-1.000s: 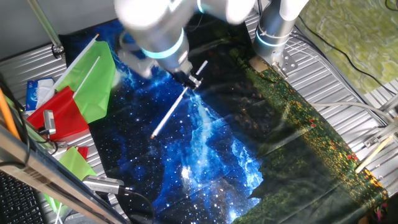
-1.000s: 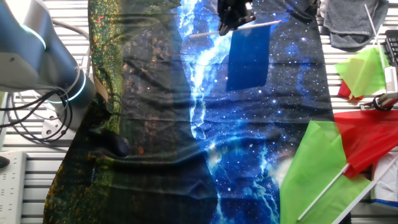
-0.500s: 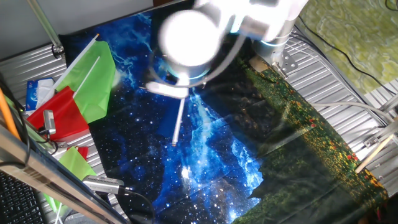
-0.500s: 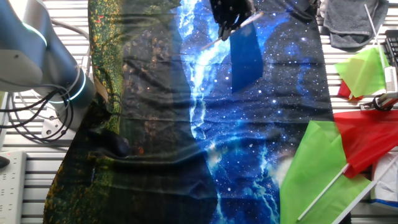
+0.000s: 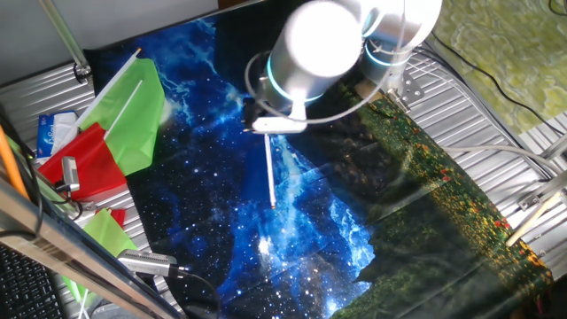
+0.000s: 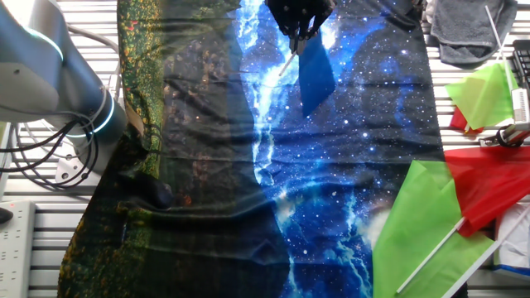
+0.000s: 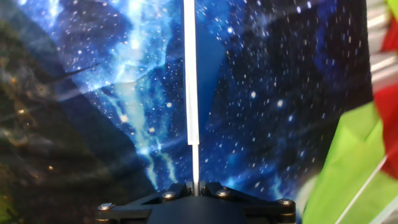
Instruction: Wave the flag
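Claw (image 7: 194,186) clamps flag (image 6: 315,76), cloth hidden overhead

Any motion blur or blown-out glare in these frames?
One fixed view: the arm's white housing is overexposed and soft. The other fixed view: the claw and the flag look slightly smeared. Hand view: the stick is sharp, the backdrop cloth blurred.

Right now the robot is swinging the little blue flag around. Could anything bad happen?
Maybe. The hand pinches only the thin white stick partway along, so a fast swing might let the blue flag slip out or twist. The green flag and red flag lie at the side of the starry cloth, so a wide swing that way could brush them.
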Controlling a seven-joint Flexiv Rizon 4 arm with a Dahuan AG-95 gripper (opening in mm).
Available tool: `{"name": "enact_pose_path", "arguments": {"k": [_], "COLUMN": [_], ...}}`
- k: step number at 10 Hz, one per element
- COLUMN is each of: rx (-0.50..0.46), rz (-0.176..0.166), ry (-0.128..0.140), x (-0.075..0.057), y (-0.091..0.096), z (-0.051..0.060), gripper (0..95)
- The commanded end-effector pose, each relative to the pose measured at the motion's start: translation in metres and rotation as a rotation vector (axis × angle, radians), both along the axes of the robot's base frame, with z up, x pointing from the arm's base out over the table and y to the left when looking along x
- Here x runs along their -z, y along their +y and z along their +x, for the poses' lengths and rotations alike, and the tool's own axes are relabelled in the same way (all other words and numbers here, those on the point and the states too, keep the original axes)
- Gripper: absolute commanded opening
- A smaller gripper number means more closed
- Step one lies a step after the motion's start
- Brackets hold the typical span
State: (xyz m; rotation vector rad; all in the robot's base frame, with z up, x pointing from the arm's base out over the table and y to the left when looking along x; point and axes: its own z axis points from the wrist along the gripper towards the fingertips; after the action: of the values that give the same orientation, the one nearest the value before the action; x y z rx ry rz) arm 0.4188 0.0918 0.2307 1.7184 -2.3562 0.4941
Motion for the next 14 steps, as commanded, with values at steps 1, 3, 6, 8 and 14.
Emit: {"name": "enact_pose_path", "arguments": {"k": [1, 3, 6, 8, 14], "rx": [0.63, 0.704, 0.819, 0.863, 0.905], "rz": [0.238, 0.29, 0.384, 0.422, 0.631], "ry": [0.114, 0.147, 0.206, 0.221, 0.03], "x": [-0.0008, -0.0015, -0.0022, -0.0032, -0.0062], "y": [0.002, 0.003, 0.0039, 0.0054, 0.0102], "z": [-0.0009, -0.0019, -0.0029, -0.0044, -0.0101], "gripper": [0.0, 0.0, 0.0, 0.0, 0.0]}}
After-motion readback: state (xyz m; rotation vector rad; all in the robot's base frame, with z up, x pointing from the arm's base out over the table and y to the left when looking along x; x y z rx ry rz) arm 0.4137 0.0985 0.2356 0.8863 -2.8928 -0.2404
